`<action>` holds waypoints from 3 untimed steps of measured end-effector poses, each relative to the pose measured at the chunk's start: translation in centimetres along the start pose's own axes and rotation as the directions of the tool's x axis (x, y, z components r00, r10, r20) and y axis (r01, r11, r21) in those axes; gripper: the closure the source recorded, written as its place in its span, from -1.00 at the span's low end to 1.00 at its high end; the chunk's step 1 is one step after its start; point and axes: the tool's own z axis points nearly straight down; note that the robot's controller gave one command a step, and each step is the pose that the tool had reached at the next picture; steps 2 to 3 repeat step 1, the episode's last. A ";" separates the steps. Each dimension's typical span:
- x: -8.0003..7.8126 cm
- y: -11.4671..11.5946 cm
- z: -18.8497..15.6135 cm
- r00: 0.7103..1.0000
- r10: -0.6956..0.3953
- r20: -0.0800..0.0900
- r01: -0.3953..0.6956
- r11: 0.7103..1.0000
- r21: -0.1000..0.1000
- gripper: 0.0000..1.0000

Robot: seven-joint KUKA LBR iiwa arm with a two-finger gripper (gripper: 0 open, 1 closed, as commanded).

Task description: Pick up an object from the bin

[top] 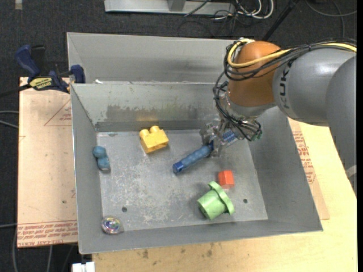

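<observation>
Marble [112, 225] at near wall; green peg [215, 204], orange cube [226, 178] adjacent. Gripper [216, 142] low at blue stick [191, 159] far end, likely for end grasp; closure: cannot tell.

Bin [159, 200] carries yellow brick [153, 139] (green cylinder [214, 204] too).
</observation>
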 end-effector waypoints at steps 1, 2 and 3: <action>3.0 0.9 -15.7 0.999 -0.045 0.006 0.045 0.999 0.006 1.00; 3.0 0.9 -15.7 0.999 -0.045 0.006 0.045 0.999 0.006 1.00; 3.0 0.9 -15.7 0.999 -0.045 0.006 0.045 0.999 0.006 1.00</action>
